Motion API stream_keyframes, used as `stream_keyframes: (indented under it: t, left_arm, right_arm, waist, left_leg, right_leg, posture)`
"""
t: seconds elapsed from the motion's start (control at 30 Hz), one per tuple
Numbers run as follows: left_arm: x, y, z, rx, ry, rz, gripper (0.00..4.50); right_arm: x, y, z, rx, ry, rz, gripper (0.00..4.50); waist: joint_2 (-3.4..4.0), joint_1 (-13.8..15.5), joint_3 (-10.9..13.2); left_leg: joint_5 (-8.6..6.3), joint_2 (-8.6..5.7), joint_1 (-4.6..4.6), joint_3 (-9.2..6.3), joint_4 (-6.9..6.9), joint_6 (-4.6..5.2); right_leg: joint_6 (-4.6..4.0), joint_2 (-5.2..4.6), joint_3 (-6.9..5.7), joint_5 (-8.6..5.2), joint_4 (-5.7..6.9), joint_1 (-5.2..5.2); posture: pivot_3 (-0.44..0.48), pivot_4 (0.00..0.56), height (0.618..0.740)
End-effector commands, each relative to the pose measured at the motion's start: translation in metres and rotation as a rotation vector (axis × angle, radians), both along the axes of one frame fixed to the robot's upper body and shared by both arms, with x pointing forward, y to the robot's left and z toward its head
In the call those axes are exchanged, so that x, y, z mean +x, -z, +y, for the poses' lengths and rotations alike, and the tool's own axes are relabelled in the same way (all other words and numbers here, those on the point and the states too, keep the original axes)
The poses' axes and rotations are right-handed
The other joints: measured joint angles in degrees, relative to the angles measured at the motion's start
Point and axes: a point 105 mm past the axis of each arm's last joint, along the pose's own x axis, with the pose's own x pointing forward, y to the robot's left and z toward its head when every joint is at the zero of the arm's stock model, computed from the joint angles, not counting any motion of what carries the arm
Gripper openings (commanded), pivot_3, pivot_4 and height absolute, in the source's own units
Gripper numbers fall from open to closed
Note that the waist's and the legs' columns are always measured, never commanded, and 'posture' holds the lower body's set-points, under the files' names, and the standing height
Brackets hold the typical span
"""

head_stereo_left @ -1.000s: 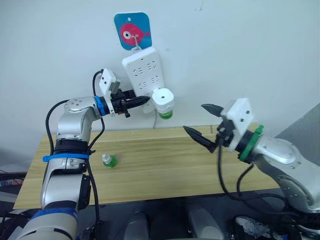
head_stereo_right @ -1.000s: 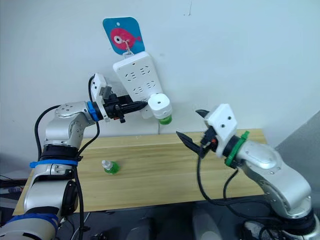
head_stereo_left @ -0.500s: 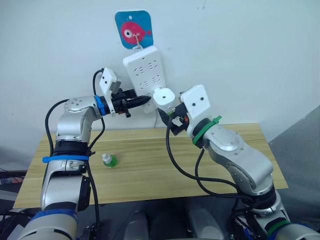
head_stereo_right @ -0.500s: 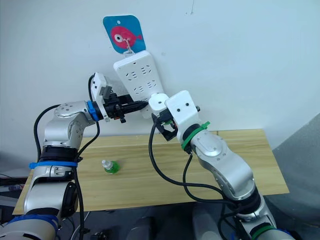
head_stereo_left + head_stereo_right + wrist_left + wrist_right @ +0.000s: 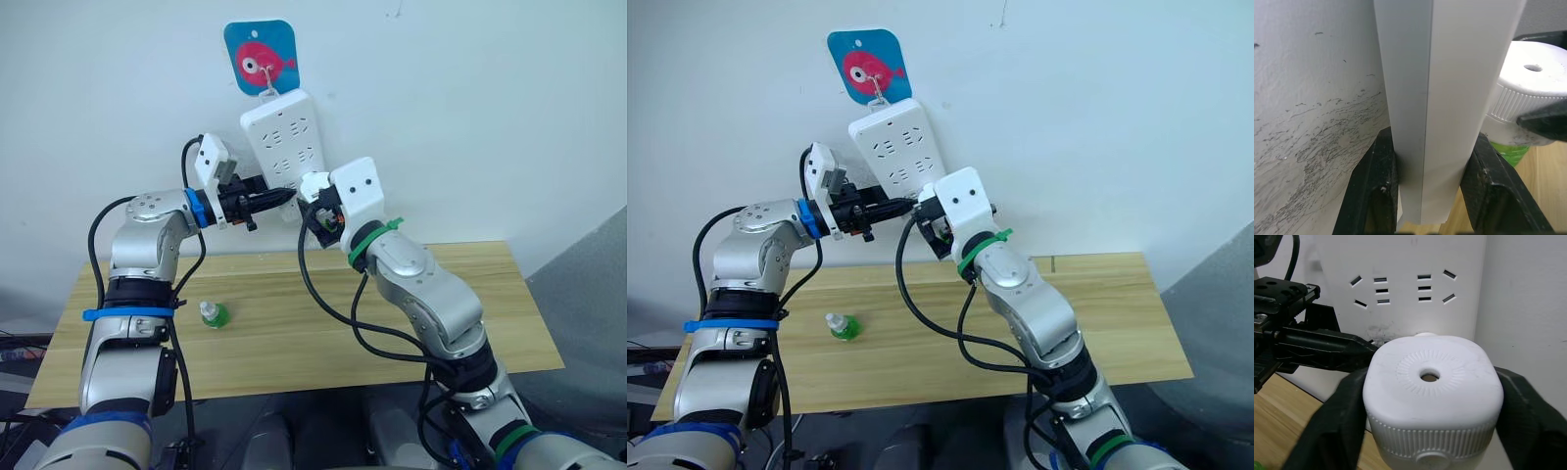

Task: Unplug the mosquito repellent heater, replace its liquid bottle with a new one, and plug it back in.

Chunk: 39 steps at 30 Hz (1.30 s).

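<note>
the right gripper (image 5: 1430, 396) has its two black fingers (image 5: 1337, 416) set on either flank of the mosquito repellent heater (image 5: 1432, 391), pads against its white rounded body — a grasp on the unit. the heater's vent, a small dark hole ringed by fine ribs, faces the wrist camera, and the body sits between the fingertips, pressed up to the lower end of the power strip (image 5: 284, 147), which hangs on the wall under a blue tag with a red fish (image 5: 260, 57). a green portion shows under the heater's ribbed collar in the left wrist view.

the left gripper (image 5: 1432, 188) has its fingers (image 5: 1374, 188) clamped on the two edges of the same strip, at its lower end, just beside the heater — both sides in contact. its tips lie close to the right gripper's fingers.

well below both grippers, a small green bottle (image 5: 213, 314) stands upright on the wooden table (image 5: 294, 323), apart from either set of fingers.
</note>
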Motion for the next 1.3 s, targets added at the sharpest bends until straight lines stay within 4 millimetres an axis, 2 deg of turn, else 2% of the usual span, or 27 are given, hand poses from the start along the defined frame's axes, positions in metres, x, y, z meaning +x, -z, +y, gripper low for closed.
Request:
stream_keyframes:
  t: [0.03,0.47,0.6,0.73,0.8,0.93,1.07,1.17,1.23,1.3]
  left_arm:
    - [-0.003,-0.008,-0.005,0.007,0.016,-0.043,1.3]
    - [0.008,0.005,0.015,0.074,-0.117,-0.063,1.3]
    - [0.008,0.007,0.016,0.069,-0.127,-0.067,1.3]
    - [0.004,0.004,0.025,0.05,-0.166,-0.091,1.3]
    - [-0.003,0.008,0.033,0.081,-0.171,-0.101,2.05]
    - [-0.027,0.012,0.048,0.151,-0.171,-0.152,3.24]
    - [-0.058,0.008,0.06,0.208,-0.176,-0.237,4.49]
    - [-0.086,0.01,0.045,0.24,-0.08,-0.264,4.5]
    - [-0.093,0.009,0.031,0.226,-0.034,-0.27,4.5]
    - [-0.097,0.008,0.009,0.192,0.03,-0.269,4.5]
  right_arm:
    - [-0.006,-0.016,0.003,0.031,-0.026,-0.061,2.97]
    - [-0.036,-0.021,-0.019,0.018,-0.055,-0.035,2.97]
    - [-0.039,-0.023,-0.024,0.024,-0.051,-0.02,2.97]
    - [-0.035,-0.024,-0.036,0.067,-0.027,0.001,2.97]
    - [-0.034,-0.023,-0.042,0.085,-0.018,0.011,2.97]
    - [-0.034,-0.022,-0.05,0.125,-0.012,0.027,2.97]
    - [-0.035,-0.022,-0.056,0.196,-0.03,0.043,2.97]
    - [-0.035,-0.024,-0.058,0.284,-0.066,0.069,2.97]
    - [-0.034,-0.024,-0.059,0.347,-0.082,0.091,2.97]
    - [-0.032,-0.026,-0.06,0.438,-0.108,0.125,2.97]
  waist:
    - [0.01,0.0,0.0]
    - [0.07,0.1,0.0]
    - [0.07,0.0,0.0]
    - [0.07,-0.1,0.0]
    - [0.08,-0.5,0.0]
    - [0.12,-1.6,0.1]
    - [0.14,-1.5,0.1]
    - [0.17,-1.2,0.1]
    - [0.19,-0.5,0.1]
    - [0.19,0.3,0.1]
  left_leg:
    - [0.0,0.0,0.0,0.0,0.0,0.0]
    - [0.0,0.0,0.02,0.01,-0.03,0.01]
    - [0.09,0.03,0.18,0.03,-0.01,0.08]
    - [0.1,0.04,0.21,0.07,-0.01,0.08]
    - [0.1,0.05,0.21,0.1,-0.02,0.08]
    - [0.09,0.12,0.08,0.18,-0.18,0.09]
    - [0.1,0.14,-0.21,0.18,-0.17,0.07]
    - [0.09,0.14,-0.17,0.27,-0.2,0.07]
    - [0.1,0.11,-0.12,0.29,-0.17,0.07]
    - [0.11,0.09,-0.12,0.28,-0.13,0.06]
  right_leg:
    - [0.0,0.0,0.0,0.0,0.01,0.0]
    - [0.0,-0.01,0.02,0.0,0.04,0.0]
    - [-0.01,0.08,0.09,0.01,0.15,0.05]
    - [-0.01,0.08,0.12,0.02,0.16,0.08]
    - [-0.01,0.07,0.15,0.02,0.16,0.07]
    - [-0.02,0.08,0.25,0.01,0.19,-0.22]
    - [-0.04,0.04,0.25,0.0,0.35,-0.6]
    - [-0.05,0.01,0.33,0.0,0.35,-0.59]
    - [-0.05,0.01,0.34,-0.01,0.37,-0.55]
    - [-0.04,0.03,0.33,0.0,0.43,-0.54]
  posture:
    - [-0.178,0.192,0.74]
    - [-0.164,0.209,0.74]
    - [-0.163,0.201,0.74]
    - [-0.17,0.199,0.74]
    - [-0.175,0.199,0.74]
    - [-0.18,0.2,0.74]
    - [-0.154,0.199,0.74]
    - [-0.133,0.195,0.74]
    - [-0.123,0.195,0.74]
    - [-0.118,0.194,0.74]
